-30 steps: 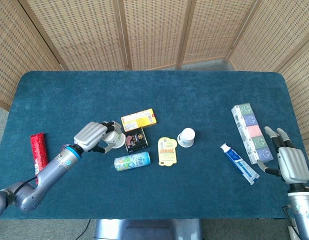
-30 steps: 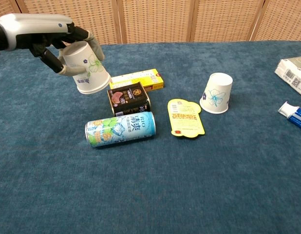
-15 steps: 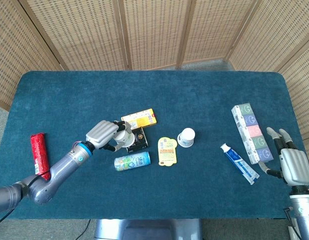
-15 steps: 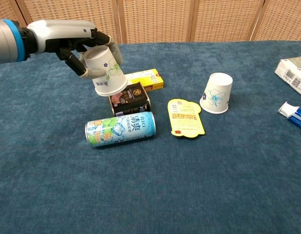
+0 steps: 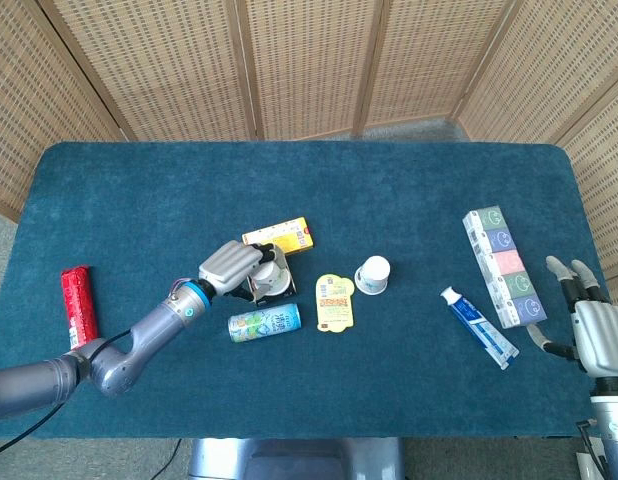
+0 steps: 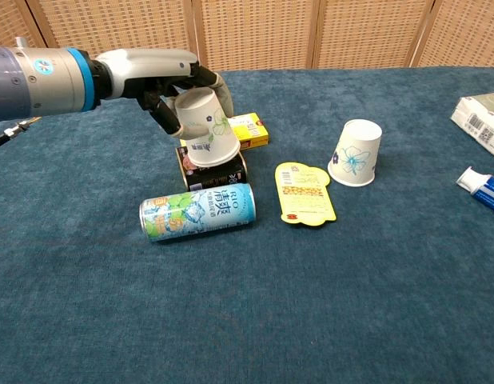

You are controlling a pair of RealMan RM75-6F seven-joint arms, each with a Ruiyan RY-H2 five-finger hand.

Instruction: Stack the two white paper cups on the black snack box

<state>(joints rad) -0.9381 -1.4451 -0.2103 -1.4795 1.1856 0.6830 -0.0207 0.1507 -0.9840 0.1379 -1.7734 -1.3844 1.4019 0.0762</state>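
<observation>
Left hand (image 6: 163, 76), clamped on first cup (image 6: 209, 128), has carried it rightward; cup now inverted, tilted, over black box (image 6: 211, 170). Second cup (image 6: 356, 153) waits on desk. Right hand (image 5: 596, 325) idle, fingers apart.

1. My left hand (image 6: 163, 80) has carried the upside-down paper cup (image 6: 207, 128) rightward, from the upper left of the chest view to directly over the black snack box (image 6: 213, 170).
2. My right hand (image 5: 597, 335) barely moved in the head view.

Two paper cups (image 6: 207, 128) (image 6: 357, 153), one can (image 6: 197, 212)
</observation>
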